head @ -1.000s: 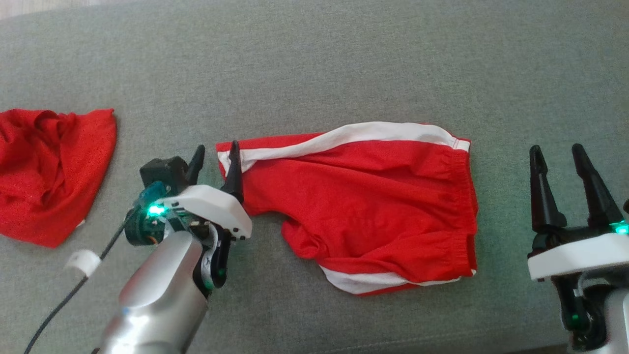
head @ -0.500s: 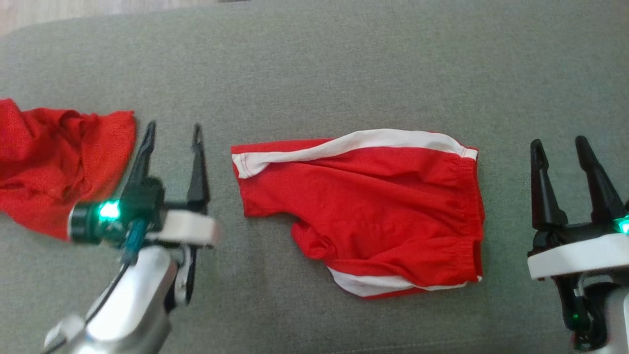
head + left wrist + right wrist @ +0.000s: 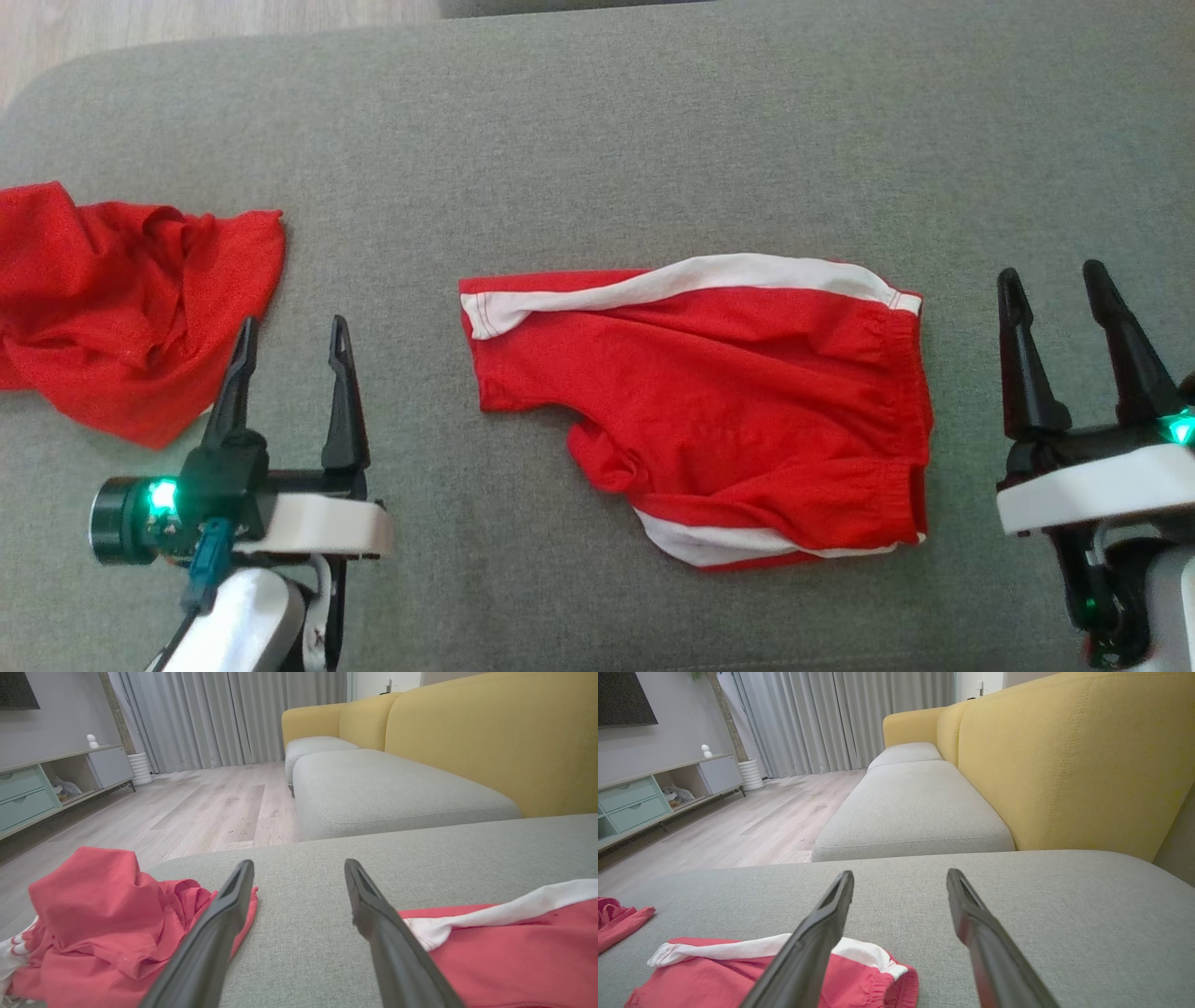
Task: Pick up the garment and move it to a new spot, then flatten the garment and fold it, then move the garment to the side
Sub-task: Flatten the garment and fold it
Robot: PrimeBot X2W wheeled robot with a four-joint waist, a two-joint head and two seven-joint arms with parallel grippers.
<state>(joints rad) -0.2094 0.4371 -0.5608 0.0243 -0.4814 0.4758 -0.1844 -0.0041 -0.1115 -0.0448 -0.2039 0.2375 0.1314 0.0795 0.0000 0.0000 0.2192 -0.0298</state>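
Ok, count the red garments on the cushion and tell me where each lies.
2. The shorts lie spread in the middle of the cushion; the crumpled garment lies at its left end, cut off by the picture's edge.

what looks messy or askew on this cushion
The red shorts lie uneven: the near leg is bunched up, shorter than the far one. A second red garment sits crumpled at the left.

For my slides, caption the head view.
Red shorts on grey cushion between open left gripper and open right gripper; crumpled red garment far left.
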